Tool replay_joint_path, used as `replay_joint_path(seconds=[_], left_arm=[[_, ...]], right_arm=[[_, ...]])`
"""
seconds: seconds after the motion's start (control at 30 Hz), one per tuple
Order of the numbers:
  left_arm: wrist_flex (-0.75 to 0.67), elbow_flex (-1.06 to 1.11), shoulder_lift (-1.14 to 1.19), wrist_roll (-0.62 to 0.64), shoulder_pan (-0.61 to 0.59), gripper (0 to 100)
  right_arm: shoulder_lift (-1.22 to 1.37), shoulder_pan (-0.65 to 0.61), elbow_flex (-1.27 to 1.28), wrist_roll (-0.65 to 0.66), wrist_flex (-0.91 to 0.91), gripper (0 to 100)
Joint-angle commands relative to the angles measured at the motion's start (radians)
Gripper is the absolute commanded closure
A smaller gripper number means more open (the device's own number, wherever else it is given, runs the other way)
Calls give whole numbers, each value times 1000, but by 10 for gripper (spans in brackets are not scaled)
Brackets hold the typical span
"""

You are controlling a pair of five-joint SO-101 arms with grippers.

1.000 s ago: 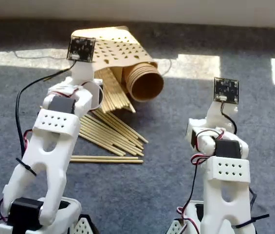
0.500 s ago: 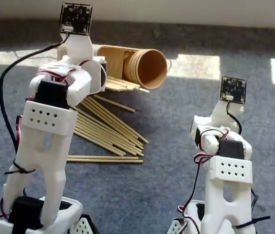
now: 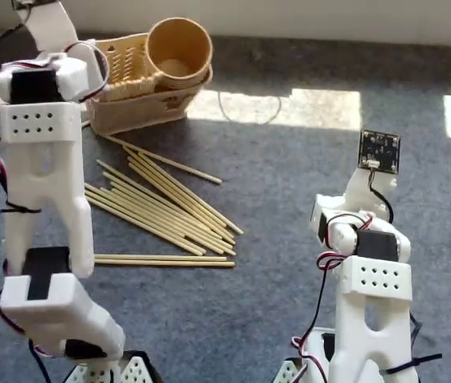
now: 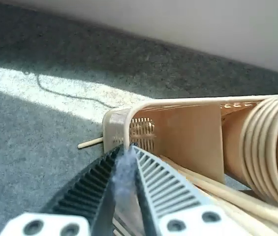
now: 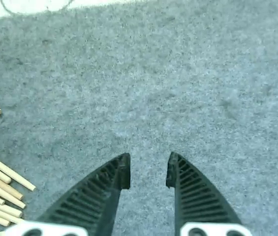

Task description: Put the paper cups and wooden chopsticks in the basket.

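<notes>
**On the grey carpet point(image 3: 289, 199), a basket lies nearest my left gripper point(image 4: 125, 152)**

It grips the basket point(image 3: 141, 112) rim, paper cups point(image 3: 179, 48) inside. The sticks lie behind it, toward my base, slanting toward my right gripper point(image 5: 147, 169), narrowly parted and empty.

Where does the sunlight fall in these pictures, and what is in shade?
High view: a sunlit band crosses the carpet beside the basket; the chopsticks lie in shade. Left wrist view: a bright patch beside the basket's corner. Right wrist view: the open right claw hangs over shaded carpet.
</notes>
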Motion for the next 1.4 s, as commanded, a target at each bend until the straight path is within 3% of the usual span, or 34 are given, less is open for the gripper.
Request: replay_joint_path(seconds=[0.0,0.17,0.33,0.43,0.73,1.17,1.37], left_arm=[[29,-130,88,9,-15,993],[80,-274,232,5,-38,976],[189,-435,314,6,-33,847],[222,-496,363,3,-31,853],[232,-584,522,-118,21,993],[465,-820,507,-123,176,993],[493,-837,498,-112,245,993]], right_arm=[[-25,5,-4,-8,-28,864],[-25,4,-4,-8,-30,864],[-24,4,-2,-8,-30,864],[-24,4,2,-8,-58,864],[-24,4,4,-8,-61,864],[-30,13,4,-8,-61,864],[-31,15,4,-8,-59,864]])
